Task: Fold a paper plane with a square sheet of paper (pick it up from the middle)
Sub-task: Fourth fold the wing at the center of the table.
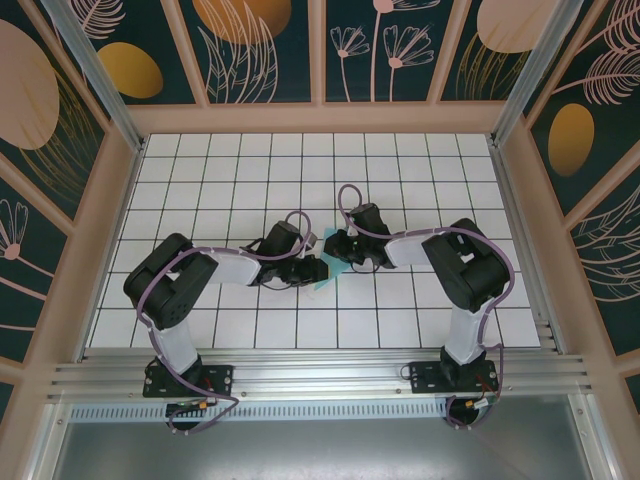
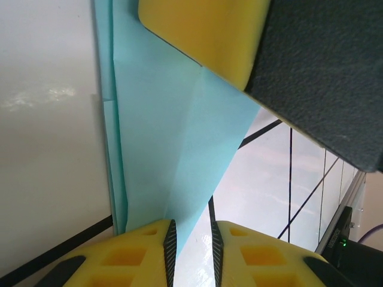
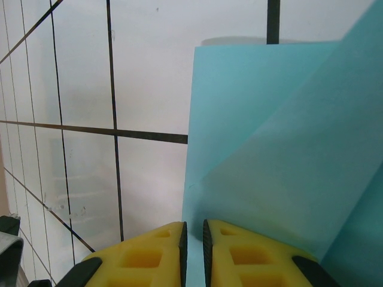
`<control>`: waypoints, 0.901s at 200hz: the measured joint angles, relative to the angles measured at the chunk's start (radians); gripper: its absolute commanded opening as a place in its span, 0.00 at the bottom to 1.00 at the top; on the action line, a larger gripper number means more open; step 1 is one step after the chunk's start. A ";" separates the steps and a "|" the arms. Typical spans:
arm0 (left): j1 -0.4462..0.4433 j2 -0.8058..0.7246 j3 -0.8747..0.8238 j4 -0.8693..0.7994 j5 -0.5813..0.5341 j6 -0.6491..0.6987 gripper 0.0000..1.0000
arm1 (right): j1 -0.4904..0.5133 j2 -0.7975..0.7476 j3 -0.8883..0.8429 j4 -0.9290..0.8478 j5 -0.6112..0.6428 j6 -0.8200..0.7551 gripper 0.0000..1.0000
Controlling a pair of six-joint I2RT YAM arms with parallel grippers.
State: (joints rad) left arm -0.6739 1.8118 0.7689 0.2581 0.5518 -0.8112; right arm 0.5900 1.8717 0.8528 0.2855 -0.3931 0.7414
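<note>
The square sheet of paper (image 1: 325, 281) is light cyan, partly folded with creases, and sits between both grippers at the table's middle. In the left wrist view the paper (image 2: 167, 137) runs down to my left gripper (image 2: 192, 232). Its jaws stand a little apart, the paper's lower corner lies against the left pad, and table shows through the gap. My right gripper (image 3: 195, 232) has its jaws nearly together on the paper's (image 3: 269, 155) left edge, with a flap rising on the right. One of its yellow fingers (image 2: 203, 36) lies on the paper's far end.
White gridded table (image 1: 240, 180) with a wooden frame and patterned walls around it. An aluminium rail (image 1: 320, 375) runs along the near edge by the arm bases. The two grippers (image 1: 322, 268) (image 1: 337, 254) are almost touching head-on.
</note>
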 measured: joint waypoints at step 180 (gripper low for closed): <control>-0.001 -0.003 -0.032 0.031 -0.045 0.029 0.12 | -0.002 -0.020 0.064 -0.140 0.003 -0.010 0.23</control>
State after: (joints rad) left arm -0.6750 1.8091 0.7364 0.2893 0.5068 -0.7822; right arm 0.5877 1.8519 0.9165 0.1455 -0.3897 0.7315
